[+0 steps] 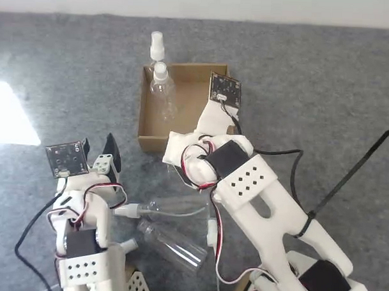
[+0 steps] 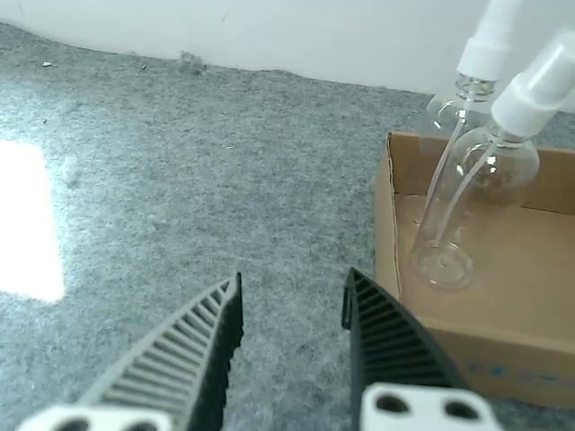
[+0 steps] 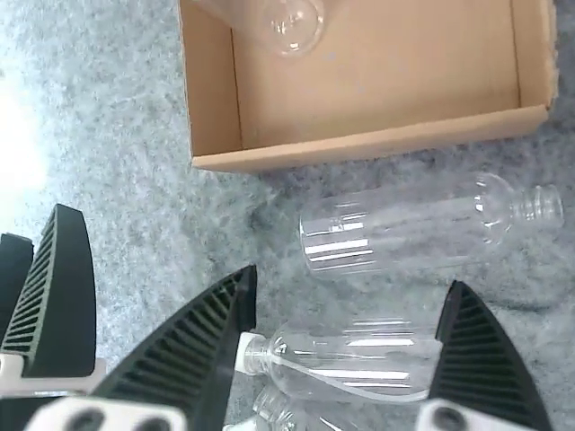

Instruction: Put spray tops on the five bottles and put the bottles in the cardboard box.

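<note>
The right claw (image 3: pixel 352 287) is held spread above an uncapped bottle lying beside the cardboard box, judged ready for pickup. A spray-topped bottle lies nearer the robot. The left claw (image 2: pixel 292 287) is spread, empty.

Overhead high view; close wrist views share cardboard box (image 1: pixel 152 144).

The cardboard box (image 3: pixel 377 72) is plain tan. The bottles (image 1: pixel 163 96) are clear, their spray tops (image 1: pixel 160 71) white. The carpet (image 1: pixel 325 73) is mottled grey. The arms (image 1: pixel 269 205) are white, the ribbed fingers (image 2: pixel 386 332) black.
</note>
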Tool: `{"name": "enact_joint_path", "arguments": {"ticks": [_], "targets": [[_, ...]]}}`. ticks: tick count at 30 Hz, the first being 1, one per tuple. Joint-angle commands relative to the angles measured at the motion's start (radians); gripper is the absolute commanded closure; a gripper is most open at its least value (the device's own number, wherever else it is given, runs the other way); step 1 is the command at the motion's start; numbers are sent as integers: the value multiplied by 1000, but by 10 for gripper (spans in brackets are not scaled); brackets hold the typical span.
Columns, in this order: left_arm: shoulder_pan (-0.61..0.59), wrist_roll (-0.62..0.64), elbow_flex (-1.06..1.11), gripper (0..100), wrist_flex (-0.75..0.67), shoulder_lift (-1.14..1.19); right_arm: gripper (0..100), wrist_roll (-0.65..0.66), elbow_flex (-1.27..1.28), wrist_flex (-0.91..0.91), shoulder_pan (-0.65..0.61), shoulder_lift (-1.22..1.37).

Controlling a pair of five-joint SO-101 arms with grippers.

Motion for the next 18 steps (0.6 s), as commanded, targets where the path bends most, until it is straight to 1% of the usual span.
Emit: {"name": "enact_joint_path", "arguments": {"ticks": [1,5,7,11,13,18], "targets": [[-3,-8,-10,826,-5,-5,710,-17,-18,-16,-4,-24],[-3,-8,-10,826,-5,-5,711,-20,-37,-5,-1,8],[-3,-8,-10,826,-5,-5,710,-25,-91,48,1,61],[-3,-8,-10,826,-5,-5,709,-77,-253,203,2,188],[-3,-8,-10,826,-5,-5,709,-87,-315,248,15,245],[-3,-8,-10,826,-5,-5,709,-114,-393,260,76,367]]}}
